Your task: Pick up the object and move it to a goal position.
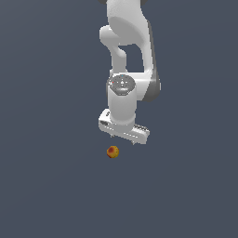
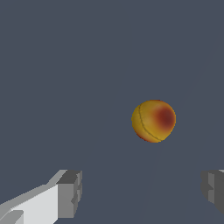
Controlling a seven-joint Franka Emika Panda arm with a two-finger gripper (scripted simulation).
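While our white two-fingered gripper (image 1: 123, 137) hangs wide open and empty, the small yellow-orange ball with dark red patches (image 1: 112, 152) lies just beside it, uncentred; closing now would catch only air.

— Where's the ball (image 1: 112, 152)?
— Just below the gripper (image 1: 122, 139) in the exterior view, a touch toward that view's left, not touching.
— And the fingers (image 2: 70, 194)?
— Spread wide, nothing between them.
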